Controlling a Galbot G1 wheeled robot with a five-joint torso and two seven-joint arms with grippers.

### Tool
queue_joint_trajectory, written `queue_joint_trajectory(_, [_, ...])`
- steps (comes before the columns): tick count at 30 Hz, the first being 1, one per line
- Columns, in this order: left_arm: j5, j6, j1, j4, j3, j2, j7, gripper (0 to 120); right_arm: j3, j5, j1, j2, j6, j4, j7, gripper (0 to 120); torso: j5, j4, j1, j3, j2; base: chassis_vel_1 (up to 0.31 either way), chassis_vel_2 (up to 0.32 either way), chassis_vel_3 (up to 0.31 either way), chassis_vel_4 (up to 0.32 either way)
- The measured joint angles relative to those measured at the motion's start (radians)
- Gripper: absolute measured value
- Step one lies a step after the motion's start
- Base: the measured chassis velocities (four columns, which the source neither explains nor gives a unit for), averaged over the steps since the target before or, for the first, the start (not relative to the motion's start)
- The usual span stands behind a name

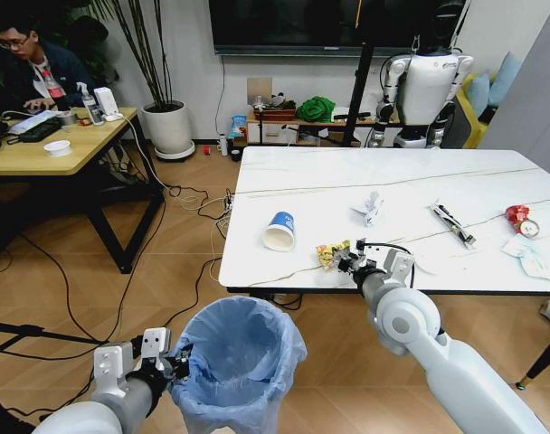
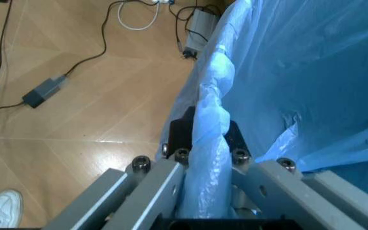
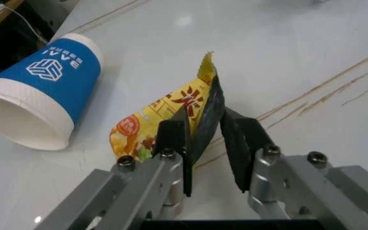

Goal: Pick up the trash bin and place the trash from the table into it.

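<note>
Left wrist view, bin: the round trash bin lined with a crinkly light-blue bag [image 1: 239, 362] is held off the floor, below the table edge, for dropping litter in.
Left gripper [image 2: 204, 143]: jaws clamped on the bagged rim.
Right gripper [image 3: 204, 139]: jaws closing around the crumpled yellow snack wrapper [image 3: 165, 117]; a gap remains.
Table: the white marble-look table [image 1: 311, 181] carries a blue-and-white paper cup [image 1: 280, 231], tipped over, beside the wrapper.
Room: wooden floor, trailing cables.

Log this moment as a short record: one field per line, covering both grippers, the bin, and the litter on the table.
left gripper: shut on the bag-covered rim of the trash bin, held below the table edge
right gripper: closing around the yellow snack wrapper, wrapper between the fingers
paper cup: on its side, beside the wrapper
other litter: crumpled paper, stick wrapper, red can, pale mask
bin contents: none visible
</note>
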Motion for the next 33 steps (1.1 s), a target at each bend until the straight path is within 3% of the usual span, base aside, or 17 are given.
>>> queue_joint_trajectory(6, [0.0, 0.0, -0.005, 0.0, 0.002, -0.004, 0.0, 0, -0.002, 0.0, 0.002, -0.002, 0.002, -0.002, 0.002, 0, 0.0, 0.0, 0.0, 0.0, 0.0, 0.0, 0.0, 0.0, 0.0])
queue_joint_trajectory(14, [0.001, 0.0, -0.008, 0.0, 0.002, -0.004, 0.0, 0, 0.007, 0.006, 0.001, -0.006, 0.003, 0.031, 0.002, 0, 0.0001, 0.0, 0.0, 0.0, 0.0, 0.0, 0.0, 0.0, 0.0])
queue_joint_trajectory(20, [0.001, 0.0, -0.009, 0.0, -0.001, -0.003, 0.0, 0, 0.046, 0.081, -0.011, -0.03, 0.003, 0.143, -0.006, 0, 0.0, 0.0, 0.0, 0.0, 0.0, 0.0, 0.0, 0.0, 0.0])
queue_joint_trajectory(25, [0.002, 0.0, -0.022, 0.0, 0.005, -0.005, 0.0, 0, 0.086, 0.181, -0.079, -0.07, 0.006, 0.289, -0.103, 0, 0.0001, 0.0, 0.0, 0.0, 0.0, 0.0, 0.0, 0.0, 0.0])
queue_joint_trajectory(33, [0.0, 0.0, -0.047, 0.0, 0.014, -0.003, -0.004, 0, 0.044, 0.194, -0.22, -0.124, 0.014, 0.454, -0.233, 0, 0.0, 0.0, 0.0, 0.0, 0.0, 0.0, 0.0, 0.0, 0.0])
